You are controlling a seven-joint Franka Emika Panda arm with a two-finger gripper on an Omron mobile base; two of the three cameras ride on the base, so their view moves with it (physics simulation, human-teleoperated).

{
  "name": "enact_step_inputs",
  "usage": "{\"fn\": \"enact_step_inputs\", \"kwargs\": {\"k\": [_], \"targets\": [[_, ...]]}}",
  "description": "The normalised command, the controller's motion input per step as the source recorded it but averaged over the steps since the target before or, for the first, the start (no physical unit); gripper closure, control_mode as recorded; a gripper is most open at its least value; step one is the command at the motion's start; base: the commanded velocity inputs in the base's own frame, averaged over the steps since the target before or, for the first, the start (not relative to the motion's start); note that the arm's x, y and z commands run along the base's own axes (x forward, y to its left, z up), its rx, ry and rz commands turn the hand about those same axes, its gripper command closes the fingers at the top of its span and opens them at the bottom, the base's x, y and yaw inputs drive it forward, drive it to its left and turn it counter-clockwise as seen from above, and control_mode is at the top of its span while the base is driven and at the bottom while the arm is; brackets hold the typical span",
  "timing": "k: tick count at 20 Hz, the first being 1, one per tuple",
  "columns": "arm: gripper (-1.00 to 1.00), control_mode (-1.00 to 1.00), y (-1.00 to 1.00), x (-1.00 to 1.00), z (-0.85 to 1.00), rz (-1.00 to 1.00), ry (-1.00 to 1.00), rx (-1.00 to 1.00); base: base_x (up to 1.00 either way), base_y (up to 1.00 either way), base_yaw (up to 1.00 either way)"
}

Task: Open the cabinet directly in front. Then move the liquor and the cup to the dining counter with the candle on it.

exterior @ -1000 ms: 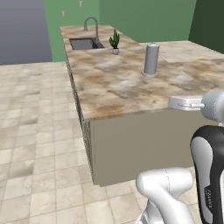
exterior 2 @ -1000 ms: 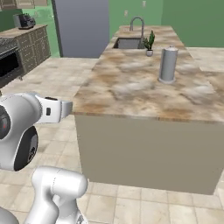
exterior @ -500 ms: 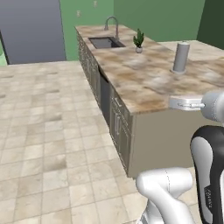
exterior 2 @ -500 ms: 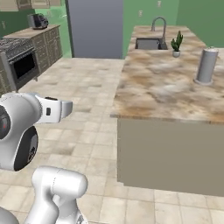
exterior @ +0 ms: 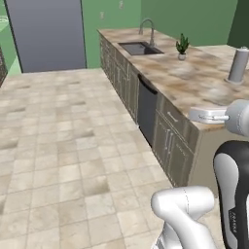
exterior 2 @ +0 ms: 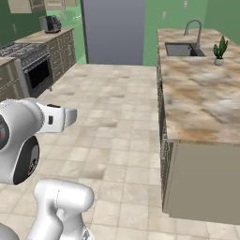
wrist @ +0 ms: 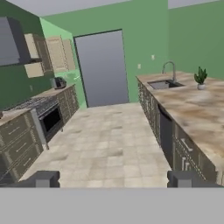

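Hand view: gripper point(wrist: 113, 178) jaws wide apart, nothing between them
Ahead: tiled floor point(wrist: 109, 140)
Right: counter point(wrist: 205, 111) with sink point(wrist: 162, 84), plant point(wrist: 201, 77)

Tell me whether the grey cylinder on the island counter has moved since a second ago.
No. The grey cylinder stands on the same end of the counter, nearer than the potted plant; the base has turned, shifting the view.

Walls: green point(wrist: 131, 22)
Floor: beige tiles point(exterior: 63, 141)
Door: tall grey panel point(wrist: 105, 68)
Surface: marble island point(exterior 2: 201, 103) with sink point(exterior 2: 183, 49), small plant point(exterior 2: 219, 49)
Left side: oven point(exterior 2: 40, 75), low cabinets point(wrist: 17, 140)
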Motion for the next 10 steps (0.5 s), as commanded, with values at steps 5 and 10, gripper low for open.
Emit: {"fn": "enact_step_inputs", "kwargs": {"k": [5, 10], "targets": [[-1.00, 1.00, 0.00, 0.00, 0.00, 0.00, 0.00, 0.00, 1.00, 0.92, -0.18], [-1.00, 1.00, 0.00, 0.00, 0.00, 0.00, 0.00, 0.00, 1.00, 0.82, -0.22]]}}
